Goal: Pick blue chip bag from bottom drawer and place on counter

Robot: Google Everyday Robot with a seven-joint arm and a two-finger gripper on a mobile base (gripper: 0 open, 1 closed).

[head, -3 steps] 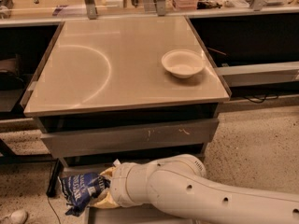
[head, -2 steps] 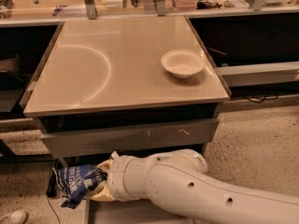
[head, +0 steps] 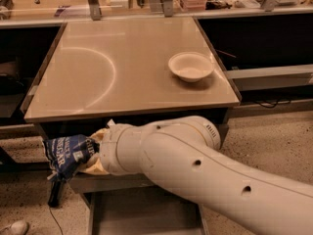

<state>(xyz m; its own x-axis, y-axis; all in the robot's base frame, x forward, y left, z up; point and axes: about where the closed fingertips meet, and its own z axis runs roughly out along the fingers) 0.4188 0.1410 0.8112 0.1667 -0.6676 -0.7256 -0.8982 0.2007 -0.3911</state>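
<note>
White arm (head: 195, 168) low and leftward, gripper (head: 92, 154) tight on blue chip bag (head: 66, 153).

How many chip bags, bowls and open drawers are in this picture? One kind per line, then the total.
1 blue chip bag, held by the gripper below the counter front edge
1 white bowl, on the counter
1 bottom drawer, open
Total: 3

The counter (head: 132, 94) — a large square tabletop, glossy beige-grey with a thin metal rim — bears a faint curved arc mark (head: 110, 75) on its left half. A white round bowl (head: 190, 66) stands upright on its right side, near the right rim. The tool (head: 92, 153) hangs below the counter's front edge at the left, clamped on a crinkled dark-blue chip bag (head: 66, 153).
</note>
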